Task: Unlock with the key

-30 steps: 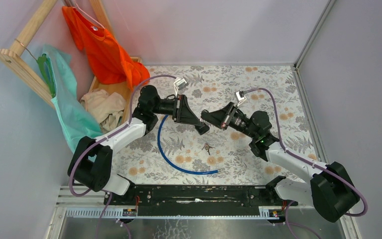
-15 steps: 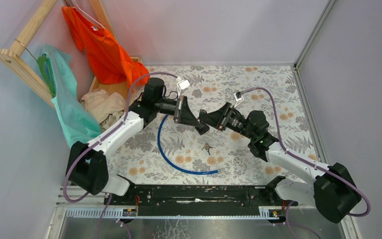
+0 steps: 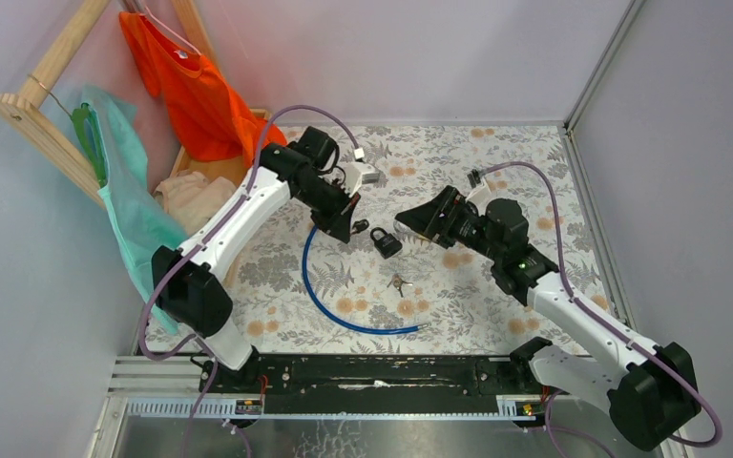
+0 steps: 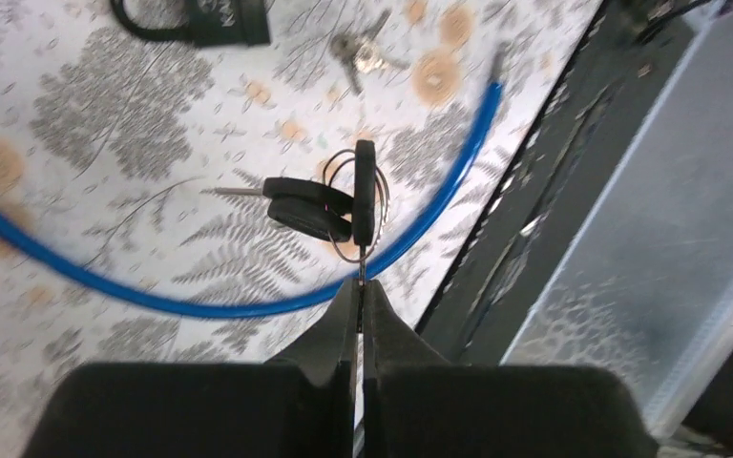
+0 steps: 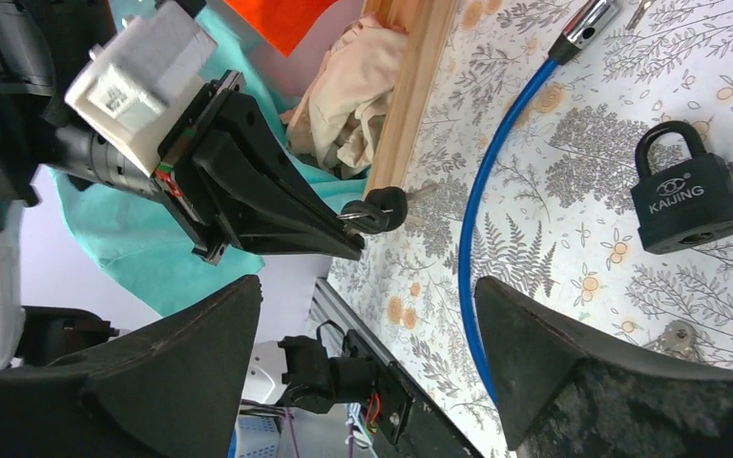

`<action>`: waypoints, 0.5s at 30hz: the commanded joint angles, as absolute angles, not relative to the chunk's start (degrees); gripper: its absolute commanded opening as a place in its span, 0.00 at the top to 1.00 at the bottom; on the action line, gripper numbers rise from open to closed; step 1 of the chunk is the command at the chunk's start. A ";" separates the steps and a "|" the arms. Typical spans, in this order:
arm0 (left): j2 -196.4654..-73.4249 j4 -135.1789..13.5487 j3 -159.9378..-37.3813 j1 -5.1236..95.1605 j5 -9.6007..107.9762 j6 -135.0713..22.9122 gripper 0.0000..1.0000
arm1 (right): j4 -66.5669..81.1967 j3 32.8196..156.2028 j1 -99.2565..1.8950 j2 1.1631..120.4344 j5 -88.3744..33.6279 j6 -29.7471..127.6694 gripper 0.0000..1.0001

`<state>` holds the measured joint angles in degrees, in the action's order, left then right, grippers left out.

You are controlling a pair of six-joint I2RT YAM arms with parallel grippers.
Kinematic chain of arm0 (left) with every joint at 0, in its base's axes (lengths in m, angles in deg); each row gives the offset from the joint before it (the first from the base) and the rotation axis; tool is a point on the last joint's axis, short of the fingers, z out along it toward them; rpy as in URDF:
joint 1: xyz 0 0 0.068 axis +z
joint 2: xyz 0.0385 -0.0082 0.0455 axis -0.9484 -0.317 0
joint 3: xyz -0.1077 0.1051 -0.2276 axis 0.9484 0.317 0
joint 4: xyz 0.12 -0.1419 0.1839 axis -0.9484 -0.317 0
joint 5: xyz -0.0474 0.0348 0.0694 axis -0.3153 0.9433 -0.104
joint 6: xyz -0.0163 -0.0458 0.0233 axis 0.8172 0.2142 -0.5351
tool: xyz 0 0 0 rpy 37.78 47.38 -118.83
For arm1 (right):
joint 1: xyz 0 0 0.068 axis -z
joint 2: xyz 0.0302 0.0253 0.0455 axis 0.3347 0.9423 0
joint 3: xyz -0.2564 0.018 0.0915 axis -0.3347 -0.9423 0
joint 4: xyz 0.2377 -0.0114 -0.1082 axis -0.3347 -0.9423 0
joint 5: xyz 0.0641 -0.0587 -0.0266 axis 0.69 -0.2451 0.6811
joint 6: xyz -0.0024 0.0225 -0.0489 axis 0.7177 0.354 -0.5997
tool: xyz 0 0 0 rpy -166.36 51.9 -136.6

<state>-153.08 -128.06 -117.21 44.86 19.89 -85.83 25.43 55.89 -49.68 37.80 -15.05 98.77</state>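
The key (image 4: pixel 365 191), black-headed with a short silver blade, hangs on a wire ring with two more black-headed keys (image 4: pixel 305 208). My left gripper (image 4: pixel 361 284) is shut on its blade, above the flowered table. From above, the left gripper (image 3: pixel 348 227) sits just left of a black padlock (image 3: pixel 385 241) lying loose on the table. In the right wrist view the padlock (image 5: pixel 692 196) reads KAIJING, with its shackle shut. My right gripper (image 5: pixel 367 286) is open and empty, pointing at the left gripper (image 5: pixel 277 215) and the key (image 5: pixel 378 210). Seen from above, the right gripper (image 3: pixel 408 227) is right of the padlock.
A blue cable (image 3: pixel 329 303) curves across the table below both grippers. Small silver keys (image 3: pixel 399 282) lie near the padlock. A wooden rack (image 3: pixel 52 91) with orange and teal clothes stands at the back left, with beige cloth (image 3: pixel 191 200) in a wooden tray.
The two grippers were together high above the padlock. My right gripper opened and drew back, leaving the key in my left gripper. My left gripper shut on the key and swung left.
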 commanded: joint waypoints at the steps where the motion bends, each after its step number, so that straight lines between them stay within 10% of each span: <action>1: -154.81 -145.63 -125.02 41.84 35.67 -101.33 1.00 | 20.47 60.51 -48.96 35.99 -15.64 93.59 0.11; 15: -139.97 -127.93 -120.89 13.68 80.20 -133.51 1.00 | 27.84 62.15 -39.54 35.43 -6.01 98.08 0.23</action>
<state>-148.51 -139.34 -126.74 22.00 60.41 -116.59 23.11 58.21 -41.88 36.45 -10.39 96.93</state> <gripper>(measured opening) 0.015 0.767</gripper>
